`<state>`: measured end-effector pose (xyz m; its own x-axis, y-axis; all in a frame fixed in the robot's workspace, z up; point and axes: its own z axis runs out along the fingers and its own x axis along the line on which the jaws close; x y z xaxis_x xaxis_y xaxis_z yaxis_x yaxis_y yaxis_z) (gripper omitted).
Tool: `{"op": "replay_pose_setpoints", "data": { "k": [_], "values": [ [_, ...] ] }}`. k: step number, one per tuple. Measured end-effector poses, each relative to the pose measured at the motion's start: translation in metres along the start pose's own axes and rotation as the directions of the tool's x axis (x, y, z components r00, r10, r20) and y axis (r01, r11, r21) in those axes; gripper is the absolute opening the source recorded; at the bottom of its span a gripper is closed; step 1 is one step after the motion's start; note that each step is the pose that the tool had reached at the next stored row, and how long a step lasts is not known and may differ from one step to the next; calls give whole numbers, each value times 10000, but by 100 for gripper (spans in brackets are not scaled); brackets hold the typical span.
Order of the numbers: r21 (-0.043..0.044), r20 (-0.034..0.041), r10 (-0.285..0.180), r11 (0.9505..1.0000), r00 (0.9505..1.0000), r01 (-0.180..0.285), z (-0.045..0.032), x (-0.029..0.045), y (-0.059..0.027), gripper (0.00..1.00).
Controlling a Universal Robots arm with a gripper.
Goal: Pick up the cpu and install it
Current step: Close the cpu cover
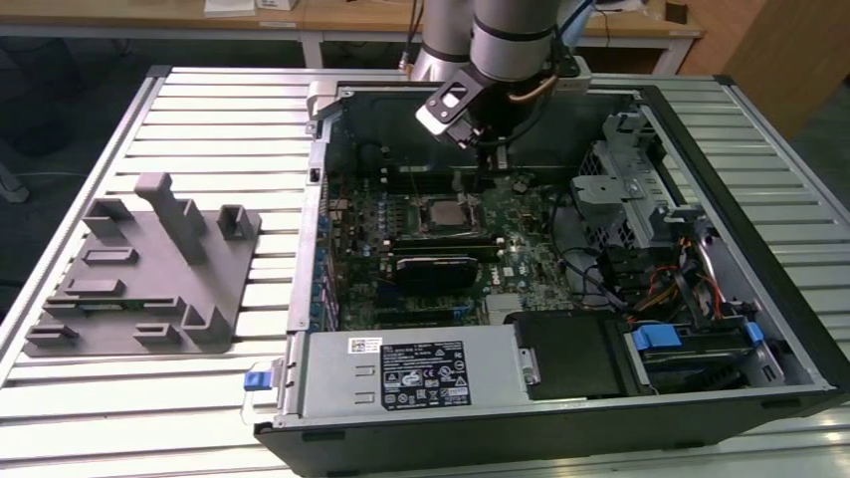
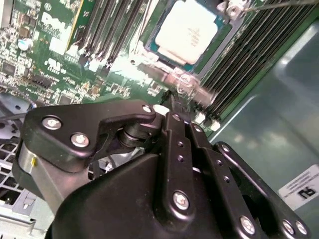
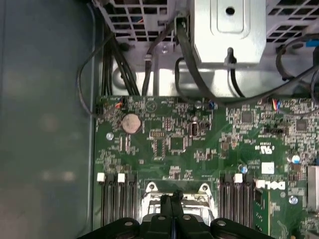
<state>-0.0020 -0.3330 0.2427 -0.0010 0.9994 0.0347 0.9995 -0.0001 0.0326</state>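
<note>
The cpu (image 1: 445, 211) lies flat in its socket on the green motherboard (image 1: 525, 279) inside the open computer case. In the second wrist view its silver top (image 2: 187, 31) shows clearly, framed by the socket. My gripper (image 1: 497, 162) hangs above the board, a little beyond the socket toward the case's far wall and apart from the cpu. Both wrist views show the black fingers (image 2: 174, 119) pressed together with nothing between them. In the first wrist view the fingertips (image 3: 172, 200) cover the middle of the socket frame (image 3: 149, 191).
A grey moulded tray (image 1: 146, 269) with upright posts stands on the slatted table at the exterior view's left. Around the board inside the case are memory slots (image 2: 249, 55), a drive cage (image 1: 638, 189), cables (image 1: 664, 289) and the power supply (image 1: 398, 373).
</note>
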Motion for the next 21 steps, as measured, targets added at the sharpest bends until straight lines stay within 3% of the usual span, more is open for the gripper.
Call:
{"op": "replay_pose_setpoints", "data": {
  "k": [6, 21],
  "values": [
    [0, -123, 8, 10000, 9999, -8, -3, 0, -93, 11],
    [-1, -177, 27, 10000, 9998, -27, -9, 0, -278, 11]
  ]
}}
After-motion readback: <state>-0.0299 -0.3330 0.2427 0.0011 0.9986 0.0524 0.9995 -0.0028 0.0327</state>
